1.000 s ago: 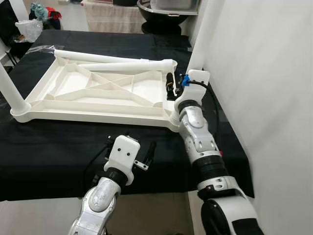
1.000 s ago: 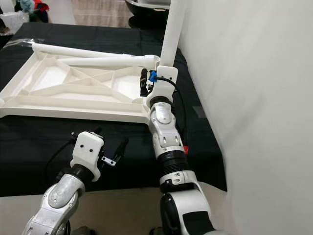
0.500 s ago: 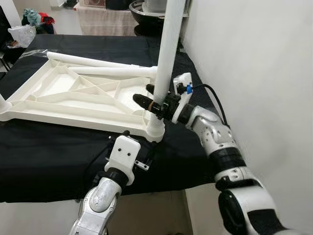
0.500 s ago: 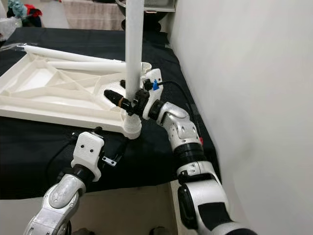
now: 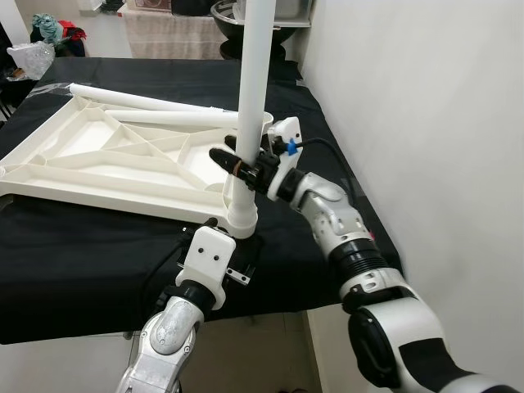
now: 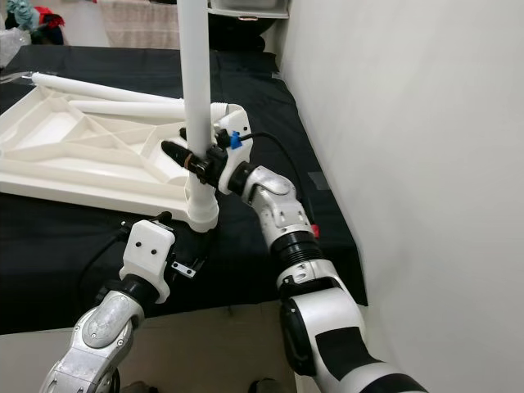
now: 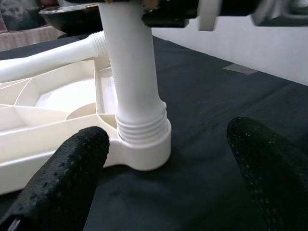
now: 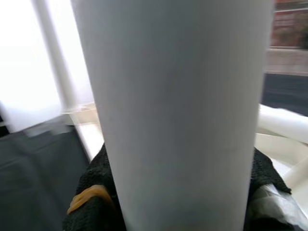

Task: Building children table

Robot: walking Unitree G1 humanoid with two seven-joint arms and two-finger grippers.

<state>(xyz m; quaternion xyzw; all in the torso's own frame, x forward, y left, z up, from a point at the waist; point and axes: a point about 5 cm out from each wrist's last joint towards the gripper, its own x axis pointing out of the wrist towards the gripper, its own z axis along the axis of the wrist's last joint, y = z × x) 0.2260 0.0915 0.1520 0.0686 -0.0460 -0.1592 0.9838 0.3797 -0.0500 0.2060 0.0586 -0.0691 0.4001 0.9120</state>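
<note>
- Black cloth is covering the worktop [image 5: 74,270], where the upturned white plastic tabletop [image 5: 106,160] is lying.
- Right hand [image 5: 239,166] is clamping the upright white table leg [image 5: 250,98] just above its corner socket.
- Left wrist view is showing the leg's threaded base [image 7: 142,127] between the left hand [image 5: 246,260], fingers apart.
- Since earlier, the right hand is now gripping the leg.

A black cloth [image 5: 74,262] covers the work surface, which stands right against a plain white wall [image 5: 426,106]. Beyond its far end a dark round basin [image 5: 225,16] sits beside a pale striped fabric [image 5: 168,37]. Bright, even light fills the room.
</note>
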